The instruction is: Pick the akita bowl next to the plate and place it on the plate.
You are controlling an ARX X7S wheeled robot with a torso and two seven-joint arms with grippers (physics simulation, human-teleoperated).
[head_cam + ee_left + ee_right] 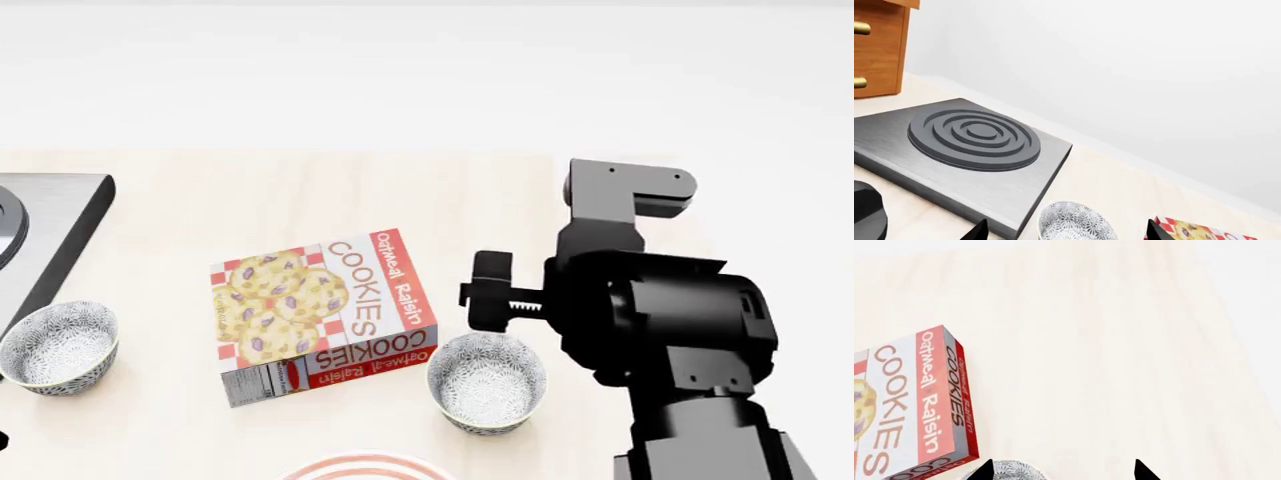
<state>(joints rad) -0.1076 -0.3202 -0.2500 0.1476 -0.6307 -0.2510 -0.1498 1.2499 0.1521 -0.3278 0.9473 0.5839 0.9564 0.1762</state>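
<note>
The right gripper (pixel 1062 471) hangs with jaws spread, holding nothing, over the akita bowl (pixel 487 381), which sits just beside the plate (pixel 367 466) and the cookie box (pixel 324 312). The bowl lies off-centre between the tips and well below them, so closing now would meet only air.

The cookie box (pixel 324 315) reads "Oatmeal Raisin COOKIES" on its top and side.
</note>
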